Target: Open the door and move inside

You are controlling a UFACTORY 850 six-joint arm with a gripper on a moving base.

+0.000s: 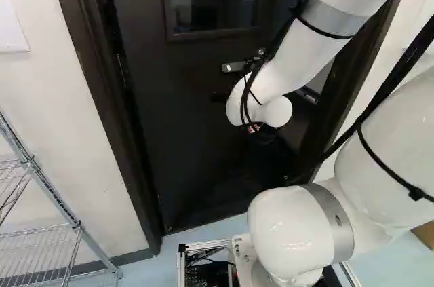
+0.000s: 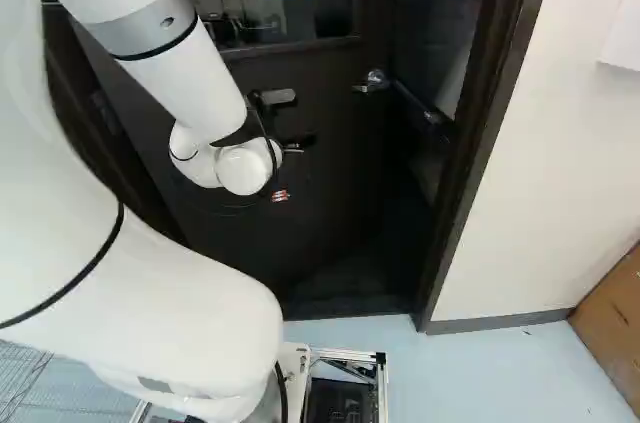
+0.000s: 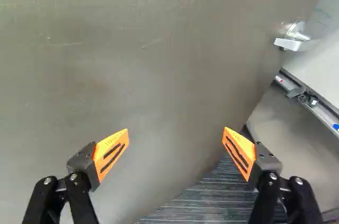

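Note:
In the right base view my gripper [image 2: 297, 145] is at the dark door [image 2: 335, 183], lower than the lever handle [image 2: 372, 81] and to its left. The door stands partly open, swung away from me, with a dark gap between its free edge and the right frame. In the wrist view the gripper [image 3: 176, 130] is open, its orange-padded fingers wide apart with nothing gripped. The plain door face [image 3: 132, 65] fills most of what lies ahead of them; the handle [image 3: 296, 44] is off to one side. Whether the fingers touch the door, I cannot tell.
Beyond the gap shows a horizontal bar [image 2: 418, 105], with ridged dark flooring [image 3: 206, 200] below. The door frame [image 2: 478, 158] borders the gap at the right. A wire shelf [image 1: 41, 236] stands at the left of the left base view, and a brown box [image 2: 612, 318] at the far right.

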